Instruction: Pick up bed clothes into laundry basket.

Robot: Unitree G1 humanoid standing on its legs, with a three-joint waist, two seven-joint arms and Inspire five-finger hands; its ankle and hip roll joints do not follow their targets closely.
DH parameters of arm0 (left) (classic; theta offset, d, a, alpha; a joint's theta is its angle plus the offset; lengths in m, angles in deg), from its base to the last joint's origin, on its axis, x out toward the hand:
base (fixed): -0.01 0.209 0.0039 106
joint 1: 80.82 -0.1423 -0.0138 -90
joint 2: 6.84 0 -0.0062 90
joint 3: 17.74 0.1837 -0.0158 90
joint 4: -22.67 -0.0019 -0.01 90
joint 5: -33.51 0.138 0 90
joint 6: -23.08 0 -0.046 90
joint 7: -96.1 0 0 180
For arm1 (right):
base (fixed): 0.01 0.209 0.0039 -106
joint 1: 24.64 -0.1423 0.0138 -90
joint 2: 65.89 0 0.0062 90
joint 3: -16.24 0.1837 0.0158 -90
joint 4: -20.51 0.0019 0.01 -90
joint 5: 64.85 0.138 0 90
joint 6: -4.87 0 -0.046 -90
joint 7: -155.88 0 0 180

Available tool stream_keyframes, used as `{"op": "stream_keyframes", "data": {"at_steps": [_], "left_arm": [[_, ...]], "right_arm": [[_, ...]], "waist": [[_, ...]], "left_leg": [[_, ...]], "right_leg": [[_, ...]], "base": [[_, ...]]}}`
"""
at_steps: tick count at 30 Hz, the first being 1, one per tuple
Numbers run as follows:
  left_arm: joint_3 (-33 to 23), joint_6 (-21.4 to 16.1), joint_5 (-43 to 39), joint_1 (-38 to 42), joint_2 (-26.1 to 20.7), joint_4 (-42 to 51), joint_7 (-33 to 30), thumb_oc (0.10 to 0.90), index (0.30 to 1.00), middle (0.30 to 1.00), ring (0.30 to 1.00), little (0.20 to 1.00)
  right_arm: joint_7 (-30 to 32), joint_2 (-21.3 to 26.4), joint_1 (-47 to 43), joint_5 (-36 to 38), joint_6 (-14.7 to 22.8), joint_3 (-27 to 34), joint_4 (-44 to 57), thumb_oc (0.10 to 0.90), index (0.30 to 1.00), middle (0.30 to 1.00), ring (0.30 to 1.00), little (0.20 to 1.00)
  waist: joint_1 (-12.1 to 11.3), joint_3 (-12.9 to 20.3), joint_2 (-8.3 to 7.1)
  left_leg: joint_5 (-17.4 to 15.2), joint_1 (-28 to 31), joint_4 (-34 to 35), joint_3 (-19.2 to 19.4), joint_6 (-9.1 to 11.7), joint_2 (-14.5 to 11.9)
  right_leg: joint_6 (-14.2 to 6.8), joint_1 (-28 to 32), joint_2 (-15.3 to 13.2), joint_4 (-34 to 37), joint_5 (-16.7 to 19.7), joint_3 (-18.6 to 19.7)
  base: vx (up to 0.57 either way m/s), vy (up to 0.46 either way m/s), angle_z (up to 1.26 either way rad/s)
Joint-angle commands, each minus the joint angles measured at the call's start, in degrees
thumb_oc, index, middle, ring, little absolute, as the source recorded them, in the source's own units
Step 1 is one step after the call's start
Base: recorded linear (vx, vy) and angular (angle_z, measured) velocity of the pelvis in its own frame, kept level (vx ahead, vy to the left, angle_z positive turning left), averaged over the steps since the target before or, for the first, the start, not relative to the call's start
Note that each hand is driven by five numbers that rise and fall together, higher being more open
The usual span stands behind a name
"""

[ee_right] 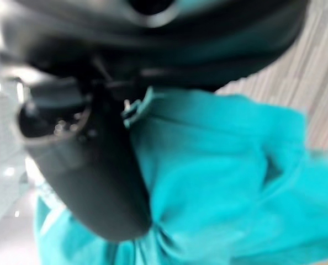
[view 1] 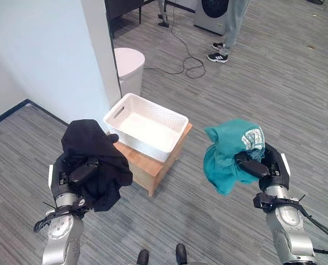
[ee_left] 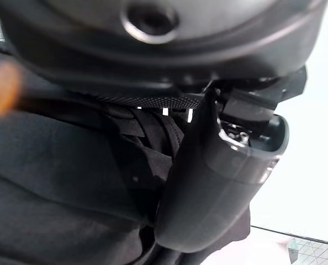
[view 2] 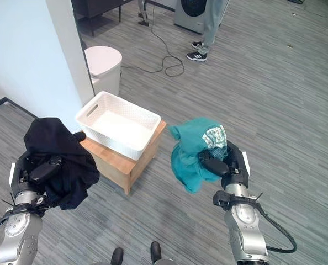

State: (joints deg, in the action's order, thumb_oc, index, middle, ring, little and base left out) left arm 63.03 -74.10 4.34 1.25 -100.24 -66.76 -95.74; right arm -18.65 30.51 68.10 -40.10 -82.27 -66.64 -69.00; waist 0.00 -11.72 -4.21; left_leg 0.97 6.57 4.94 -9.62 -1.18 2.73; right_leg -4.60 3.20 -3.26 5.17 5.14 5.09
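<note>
From the head views the left hand held a black garment and the right hand a teal garment, either side of the empty white laundry basket on a wooden table, while each wrist view showed fingers clamped round its cloth.

A white perforated plastic laundry basket sits on a low wooden desk between the left hand gripping a black cloth garment and the right hand clutching a teal cloth garment.

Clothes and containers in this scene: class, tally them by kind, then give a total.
Black garment, in left hand: 1
Teal garment, in right hand: 1
White laundry basket: 1
White bin: 1
Total: 4
</note>
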Motion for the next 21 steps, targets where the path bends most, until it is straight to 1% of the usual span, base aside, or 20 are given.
{"op": "stream_keyframes", "data": {"at_steps": [1, 7, 12, 13, 14, 15, 16, 17, 18, 19, 20, 21], "left_arm": [[-2.79, -6.93, 0.74, 5.19, -2.2, 6.33, 0.69, 0.4, 0.3, 0.3, 0.3, 0.3], [-2.54, -7.01, 0.86, 5.22, -2.11, 6.13, 0.77, 0.4, 0.3, 0.3, 0.3, 0.3], [-3.3, -7.06, 0.85, 5.22, -2.3, 5.76, 0.63, 0.4, 0.3, 0.3, 0.3, 0.3], [-3.62, -7.25, 0.74, 5.15, -2.48, 5.62, 0.47, 0.4, 0.3, 0.3, 0.3, 0.3], [-3.84, -7.41, 0.6, 5.26, -2.67, 5.54, 0.32, 0.4, 0.3, 0.3, 0.3, 0.3], [-3.88, -7.42, 0.59, 5.32, -2.67, 5.52, 0.33, 0.4, 0.3, 0.3, 0.3, 0.3], [-3.94, -7.51, 0.36, 5.54, -2.87, 5.48, 0.18, 0.4, 0.3, 0.3, 0.3, 0.3], [-4.09, -7.64, 0.28, 5.97, -3.07, 5.39, 0.09, 0.4, 0.3, 0.3, 0.3, 0.3], [-3.8, -7.66, 0.39, 6.59, -3.9, 5.44, 0.21, 0.4, 0.3, 0.3, 0.3, 0.3], [-3.86, -7.69, 0.38, 6.75, -3.82, 5.36, 0.23, 0.4, 0.3, 0.3, 0.3, 0.3], [-3.24, -7.64, 0.47, 7.45, -4.69, 5.46, 0.31, 0.4, 0.3, 0.3, 0.3, 0.3], [-2.28, -7.7, 0.69, 9.11, -6.36, 5.34, 0.45, 0.4, 0.3, 0.3, 0.3, 0.3]], "right_arm": [[1.12, 2.28, -4.27, 0.81, 7.23, 4.18, 4.56, 0.4, 0.3, 0.3, 0.3, 0.3], [1.31, 2.42, -4.67, 0.44, 7.3, 3.72, 4.18, 0.4, 0.3, 0.3, 0.3, 0.3], [1.15, 3.04, -5.45, 0.09, 7.27, 3.46, 3.95, 0.4, 0.3, 0.3, 0.3, 0.3], [0.91, 3.41, -6.73, 0.12, 7.33, 2.71, 3.72, 0.4, 0.3, 0.3, 0.3, 0.3], [0.87, 3.69, -7.68, 0.05, 7.33, 2.23, 3.39, 0.4, 0.3, 0.3, 0.3, 0.3], [0.88, 3.71, -7.8, 0.06, 7.36, 2.2, 3.31, 0.4, 0.3, 0.3, 0.3, 0.3], [0.7, 3.97, -8.88, -0.25, 7.2, 1.55, 3.2, 0.4, 0.3, 0.3, 0.3, 0.3], [0.61, 4.29, -10.06, -0.61, 7.24, 0.96, 3.12, 0.4, 0.3, 0.3, 0.3, 0.3], [0.32, 5.88, -11.75, -2.65, 6.59, 0.04, 2.91, 0.4, 0.3, 0.3, 0.3, 0.3], [0.33, 5.99, -11.98, -2.66, 6.6, 0.0, 2.8, 0.4, 0.3, 0.3, 0.3, 0.3], [0.53, 6.89, -12.43, -3.23, 6.26, -0.12, 2.57, 0.4, 0.3, 0.3, 0.3, 0.3], [0.89, 9.5, -14.05, -3.79, 5.92, 0.03, 1.95, 0.4, 0.3, 0.3, 0.3, 0.3]], "waist": [[-0.39, 4.76, 0.96], [-0.48, 4.69, 0.8], [-0.71, 4.89, 0.51], [-1.07, 4.62, 0.35], [-1.53, 4.19, 0.45], [-1.61, 4.2, 0.45], [-1.87, 3.52, 0.82], [-2.35, 2.93, 1.17], [-2.24, 1.39, 2.2], [-2.33, 1.33, 1.98], [-1.68, 0.62, 2.25], [-1.04, 0.51, 2.49]], "left_leg": [[-2.53, -0.06, -0.04, -2.06, 1.98, -1.27], [-2.77, 0.42, -0.05, -1.76, 1.95, -1.44], [-3.24, 0.71, -0.26, -0.81, 2.14, -1.85], [-3.85, 0.76, -1.18, -0.01, 2.07, -1.99], [-4.37, 0.52, -2.11, 0.39, 1.96, -2.01], [-4.47, 0.35, -2.29, 0.51, 1.96, -2.0], [-4.98, 0.21, -2.91, 0.77, 1.56, -2.12], [-5.35, -0.25, -3.48, 1.25, 1.11, -2.11], [-6.33, 0.61, -3.91, 0.7, 0.24, -2.12], [-6.4, 0.45, -3.97, 0.85, 0.22, -1.82], [-6.33, 0.87, -4.19, -0.53, 0.25, -1.87], [-6.25, 1.13, -4.33, -3.37, 1.28, -2.53]], "right_leg": [[-1.88, -3.09, 1.25, -1.01, -3.21, -0.41], [-1.73, -2.47, 1.48, -0.78, -3.37, 0.15], [-1.75, -2.04, 1.52, -0.65, -3.56, -0.48], [-1.89, -2.43, 1.34, -1.45, -3.44, -0.66], [-1.98, -3.66, 1.25, -3.7, -3.59, -0.73], [-1.98, -3.98, 1.29, -4.12, -3.78, -0.6], [-2.3, -6.44, 1.48, -8.03, -3.9, -0.51], [-3.16, -9.61, 1.75, -13.59, -4.31, -0.22], [-6.34, -14.28, 1.93, -24.82, -1.3, 0.64], [-6.41, -15.15, 1.78, -26.25, -1.94, 0.93], [-7.17, -16.98, 2.67, -29.86, 0.03, 2.89], [-6.22, -19.11, 3.32, -31.13, -1.65, 6.89]], "base": [[0.0, 0.0, 0.0], [0.0, 0.0, -0.02], [0.0, -0.002, -0.09], [-0.05, -0.003, -0.05], [-0.05, -0.003, -0.08], [-0.07, 0.02, -0.21], [-0.09, 0.035, -0.37], [-0.11, 0.078, -0.38], [-0.08, 0.057, -0.36], [-0.03, 0.033, -0.29], [0.06, -0.117, -0.1], [0.13, -0.173, 0.16]]}}
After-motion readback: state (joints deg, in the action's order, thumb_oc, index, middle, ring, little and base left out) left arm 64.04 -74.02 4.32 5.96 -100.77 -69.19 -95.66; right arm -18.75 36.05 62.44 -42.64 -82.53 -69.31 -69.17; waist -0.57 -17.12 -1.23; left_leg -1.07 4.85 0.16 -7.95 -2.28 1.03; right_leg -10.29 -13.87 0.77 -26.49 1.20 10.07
